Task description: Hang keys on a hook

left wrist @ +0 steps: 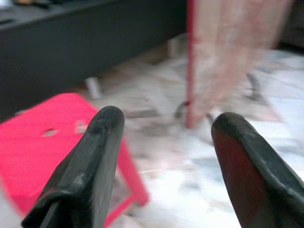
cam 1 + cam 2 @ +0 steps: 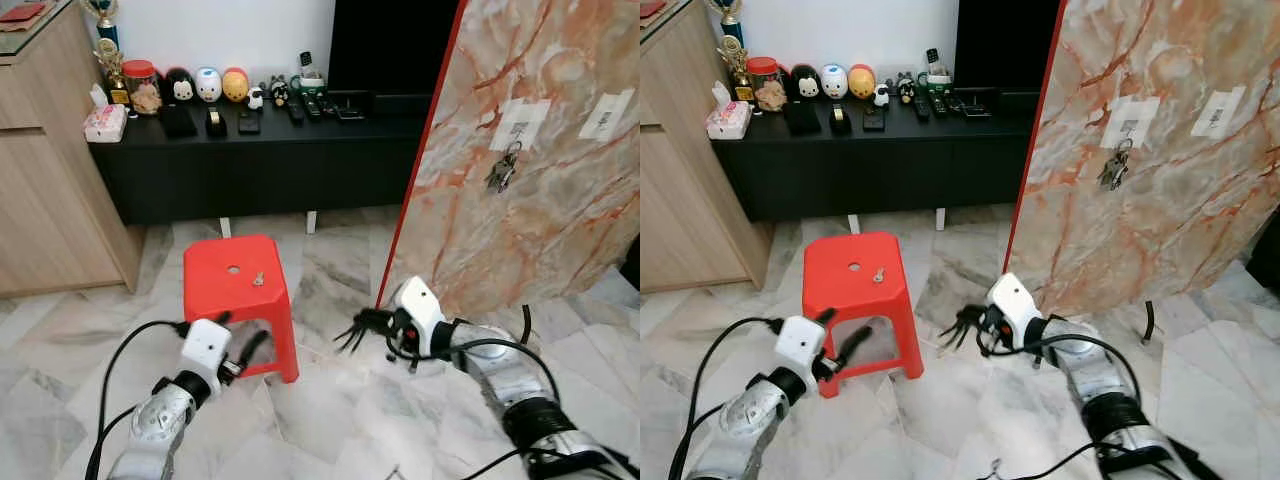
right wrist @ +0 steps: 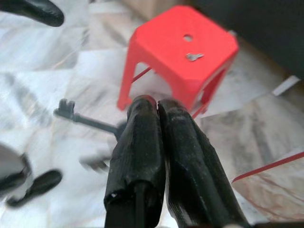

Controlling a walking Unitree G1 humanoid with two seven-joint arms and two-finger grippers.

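A bunch of keys [image 2: 503,168] hangs from a white hook patch on the upright marble-patterned panel [image 2: 540,60] at the right. One small key [image 2: 258,279] lies on top of the red plastic stool [image 2: 238,285]. My right gripper [image 2: 350,335] is low over the floor between stool and panel, its fingers [image 3: 142,142] closed on another bunch of keys. Held open, my left gripper [image 2: 240,335] hovers at the stool's front left; its wrist view shows the fingers [image 1: 97,156] wide apart, facing the stool [image 1: 33,147] and the panel's red edge [image 1: 191,61].
A black low console [image 2: 260,150] at the back carries figurines, a jar and remotes. A wooden cabinet [image 2: 50,170] stands at the left. The panel's thin black foot [image 2: 525,320] rests on the marble floor. Black cables trail from both arms.
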